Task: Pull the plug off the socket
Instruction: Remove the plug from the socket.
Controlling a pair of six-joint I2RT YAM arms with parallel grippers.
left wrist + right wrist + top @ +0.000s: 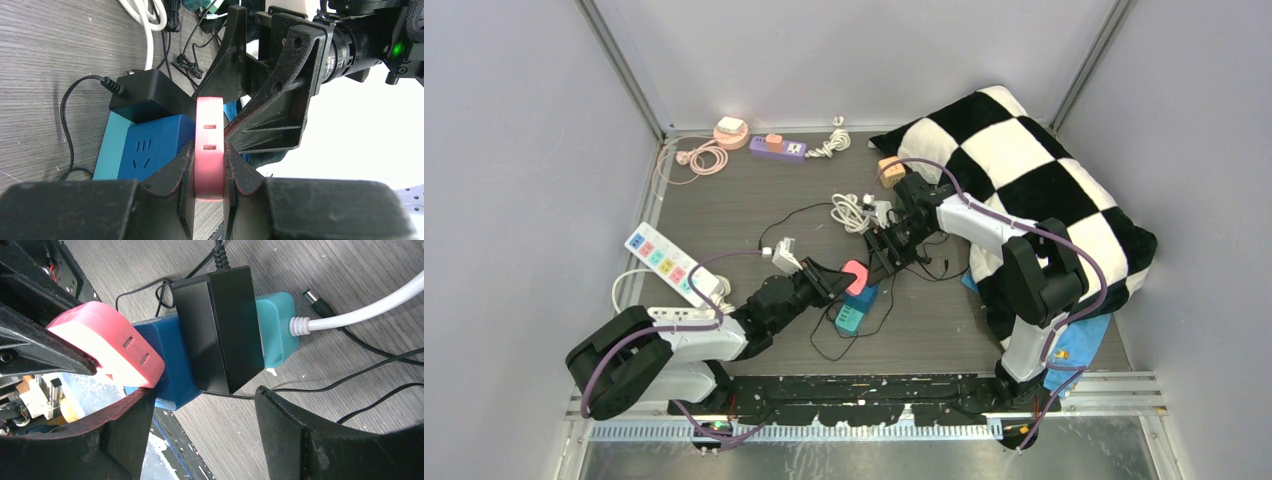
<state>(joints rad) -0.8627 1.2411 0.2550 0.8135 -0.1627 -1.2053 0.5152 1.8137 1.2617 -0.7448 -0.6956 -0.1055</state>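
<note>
A pink plug point(209, 120) with two slots on its face is pinched between my left gripper's point(209, 147) black fingers, and that gripper is shut on it. The plug point(855, 274) hangs just above the blue and teal socket block point(854, 312) on the table. I cannot tell whether the two still touch. A black adapter point(220, 325) sits plugged into the socket block point(172, 350). My right gripper point(205, 392) hovers open over the block and adapter, its left finger close under the pink plug point(105, 340), with nothing between its fingers.
A white power strip point(669, 262) lies at the left, a purple strip point(777, 148) and a pink coiled cord point(707, 157) at the back. A checkered pillow point(1024, 170) fills the right side. White cable coil point(852, 212) and thin black cords lie around the socket.
</note>
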